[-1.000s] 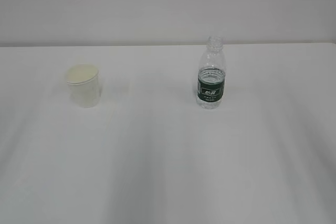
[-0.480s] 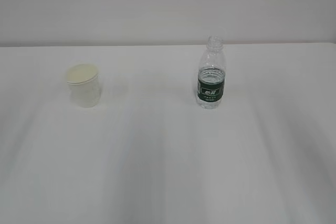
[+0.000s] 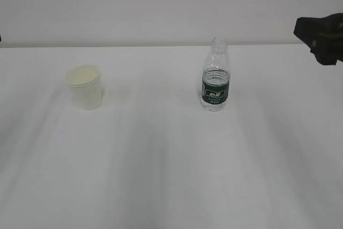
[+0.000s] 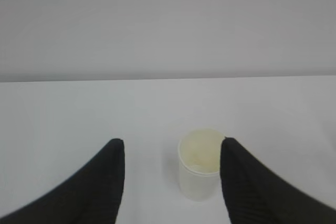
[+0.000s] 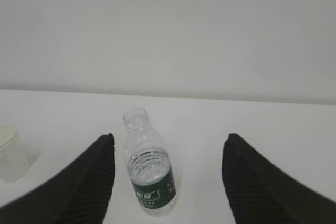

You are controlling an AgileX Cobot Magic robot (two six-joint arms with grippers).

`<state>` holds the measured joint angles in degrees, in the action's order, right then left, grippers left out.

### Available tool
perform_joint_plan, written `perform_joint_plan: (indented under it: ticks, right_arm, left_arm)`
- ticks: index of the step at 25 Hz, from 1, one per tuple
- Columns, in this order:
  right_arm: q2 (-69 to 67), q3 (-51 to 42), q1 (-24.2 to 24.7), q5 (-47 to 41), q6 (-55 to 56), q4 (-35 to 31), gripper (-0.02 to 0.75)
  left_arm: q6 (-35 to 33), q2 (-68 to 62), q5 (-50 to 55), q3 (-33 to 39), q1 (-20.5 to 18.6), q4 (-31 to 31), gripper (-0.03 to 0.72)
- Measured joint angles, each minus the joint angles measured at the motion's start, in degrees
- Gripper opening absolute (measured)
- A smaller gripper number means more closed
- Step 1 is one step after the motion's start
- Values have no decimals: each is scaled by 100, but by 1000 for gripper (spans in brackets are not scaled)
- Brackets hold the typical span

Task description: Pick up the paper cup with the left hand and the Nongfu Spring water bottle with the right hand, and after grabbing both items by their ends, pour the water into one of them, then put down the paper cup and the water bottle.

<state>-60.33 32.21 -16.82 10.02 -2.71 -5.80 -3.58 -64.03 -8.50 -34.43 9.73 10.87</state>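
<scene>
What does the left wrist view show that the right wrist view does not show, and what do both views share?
Only the left wrist view shows the left gripper, open, and the inside of the paper cup from above. Only the right wrist view shows the water bottle, capless, and the right gripper, open around empty space. Both views share the paper cup, which sits at the left edge of the right wrist view, the white table and the plain wall.

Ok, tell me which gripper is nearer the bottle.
Right. The right gripper faces the bottle, fingers open either side, not touching. The left gripper faces the cup instead.
</scene>
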Motion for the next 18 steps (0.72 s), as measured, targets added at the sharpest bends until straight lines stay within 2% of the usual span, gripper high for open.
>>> perform_joint_plan:
  ticks: [6, 12, 18]
  right_arm:
    - [-53, -615, 0, 918, 0, 107, 483]
    - [-344, -1322, 0, 2148, 241, 318, 483]
    - [-990, -1416, 0, 2968, 705, 943, 483]
  left_arm:
    - [0, -382, -995, 247, 100, 72, 412]
    - [0, -627, -2322, 986, 540, 147, 410]
    - [0, -854, -3108, 1545, 1173, 159, 401]
